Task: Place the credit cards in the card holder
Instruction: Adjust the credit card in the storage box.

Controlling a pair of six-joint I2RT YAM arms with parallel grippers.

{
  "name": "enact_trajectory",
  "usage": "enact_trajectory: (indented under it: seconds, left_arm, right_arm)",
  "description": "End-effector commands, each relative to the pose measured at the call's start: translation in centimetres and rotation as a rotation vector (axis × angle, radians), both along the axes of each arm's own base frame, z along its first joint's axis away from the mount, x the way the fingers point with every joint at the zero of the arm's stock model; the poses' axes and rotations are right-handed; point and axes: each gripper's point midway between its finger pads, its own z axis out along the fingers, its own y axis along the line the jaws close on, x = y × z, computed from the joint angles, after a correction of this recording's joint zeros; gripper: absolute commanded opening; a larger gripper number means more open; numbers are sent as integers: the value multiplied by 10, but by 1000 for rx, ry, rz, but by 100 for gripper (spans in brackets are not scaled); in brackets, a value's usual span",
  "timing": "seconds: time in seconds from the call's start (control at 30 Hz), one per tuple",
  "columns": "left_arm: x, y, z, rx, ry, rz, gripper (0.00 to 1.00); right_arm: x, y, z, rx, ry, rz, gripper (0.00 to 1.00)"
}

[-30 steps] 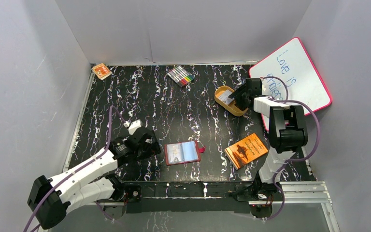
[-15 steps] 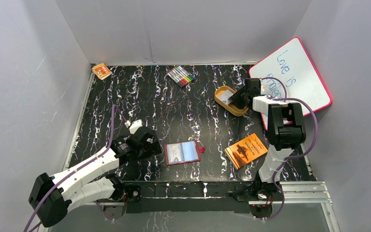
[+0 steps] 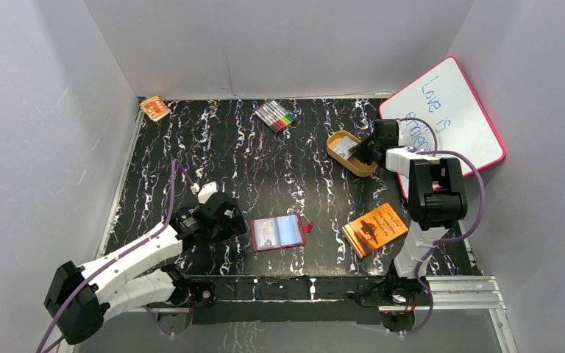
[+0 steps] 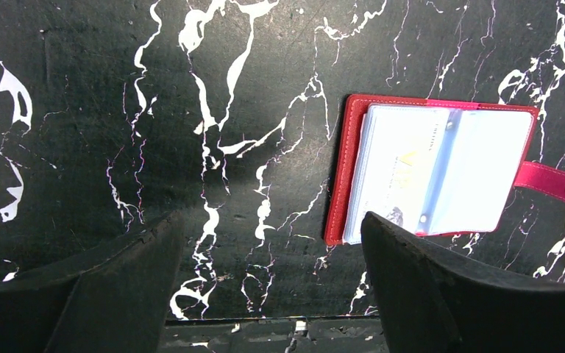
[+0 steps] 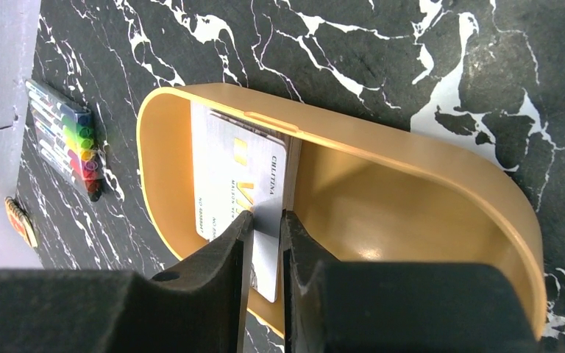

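Right gripper [image 5: 266, 222] closing on a credit card [image 5: 232, 173] in the far-right tray [image 5: 382, 213] — shallow edge pinch may let it slip or snag the rim on lift.

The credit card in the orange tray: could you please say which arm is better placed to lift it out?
Right: the right tool is closing on the credit card inside the orange tray. The left tool hangs open beside the card holder.
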Motion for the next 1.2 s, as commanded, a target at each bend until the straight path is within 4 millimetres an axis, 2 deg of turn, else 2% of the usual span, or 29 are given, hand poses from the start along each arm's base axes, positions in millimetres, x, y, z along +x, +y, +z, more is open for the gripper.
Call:
enact_trajectory:
  seconds: [0.0, 0.27, 0.4, 0.57, 0.67, 0.8, 1.0, 1.17]
  left_arm:
    - [3, 0, 4, 0, -8, 11, 86]
    - [3, 0, 3, -3, -5, 9, 86]
    - [2, 0, 3, -7, -6, 10, 86]
    - [3, -1, 3, -9, -8, 10, 86]
    - [3, -1, 3, -10, -9, 10, 86]
    - [3, -2, 3, -12, -9, 10, 86]
    - [2, -2, 2, -15, -9, 9, 86]
    - [1, -1, 0, -15, -5, 8, 86]
  right_arm:
    - [-4, -2, 14, 3, -37, -2, 25]
    - [-13, -5, 14, 3, -35, -8, 21]
    - [-18, -8, 16, -1, -35, -19, 13]
    - [-15, -8, 33, 18, -63, -32, 0]
    - [-11, -9, 50, 22, -92, -42, 0]
    - [-10, -10, 55, 21, -96, -48, 0]
    - [-12, -10, 51, 21, -85, -48, 0]
    - [-14, -8, 33, 24, -47, -32, 0]
